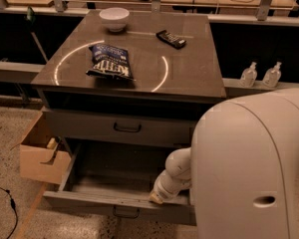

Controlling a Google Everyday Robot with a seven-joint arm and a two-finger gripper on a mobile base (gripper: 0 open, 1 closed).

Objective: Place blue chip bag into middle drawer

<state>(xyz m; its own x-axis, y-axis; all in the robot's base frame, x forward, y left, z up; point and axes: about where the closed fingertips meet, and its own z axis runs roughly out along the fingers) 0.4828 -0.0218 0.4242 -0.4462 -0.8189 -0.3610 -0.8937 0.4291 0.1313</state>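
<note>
Currently, the crinkled dark blue chip bag (pixel 109 62) is laid flat on the grey cabinet top (pixel 189 68). The wide grey metal middle drawer (pixel 89 202) is pulled open. The pale gripper (pixel 157 198) is held at the drawer's front rim, and its grip cannot be told.

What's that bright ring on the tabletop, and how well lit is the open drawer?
Camera view: the ring is glare on the glossy table top, curving around the blue chip bag. Camera view: the middle drawer is dark toward its back, its floor dimly lit; the gripper sits at its front edge.
</note>
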